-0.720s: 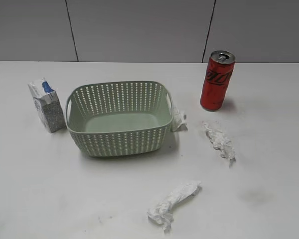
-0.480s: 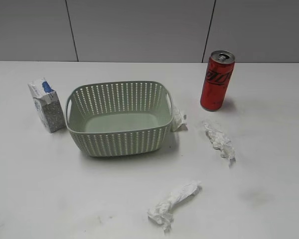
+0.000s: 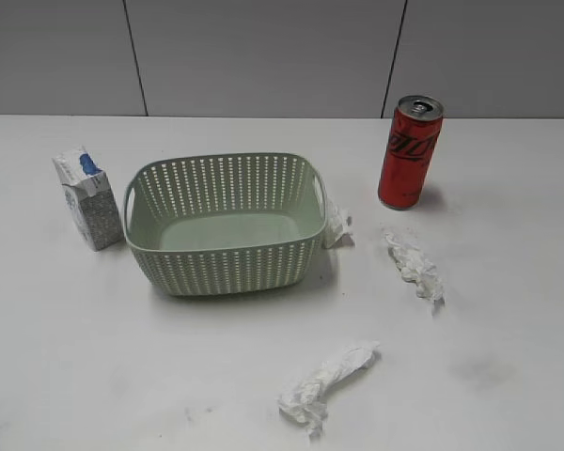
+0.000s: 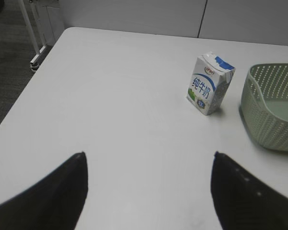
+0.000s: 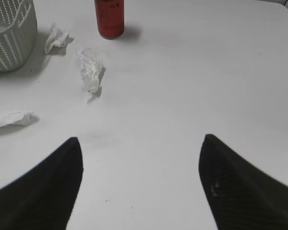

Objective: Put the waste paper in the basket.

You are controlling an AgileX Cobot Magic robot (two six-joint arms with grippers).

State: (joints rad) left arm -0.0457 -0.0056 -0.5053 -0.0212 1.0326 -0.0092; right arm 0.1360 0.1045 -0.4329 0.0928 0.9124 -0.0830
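Start of the job: my left tool (image 4: 149, 191) and right tool (image 5: 140, 184) hang spread, empty. Next, the right takes the paper wad (image 5: 91, 71) at eleven o'clock, bound for the empty basket (image 3: 224, 272).

No change on the white table (image 3: 508, 310): three paper wads and the green basket (image 3: 224, 265) lie exactly as they did moments earlier.

The left gripper (image 4: 149, 191) hangs above the table, jaws spread wide at 7 and 5 o'clock, holding nothing. The right gripper (image 5: 140, 184) hangs likewise, wide apart and bare.
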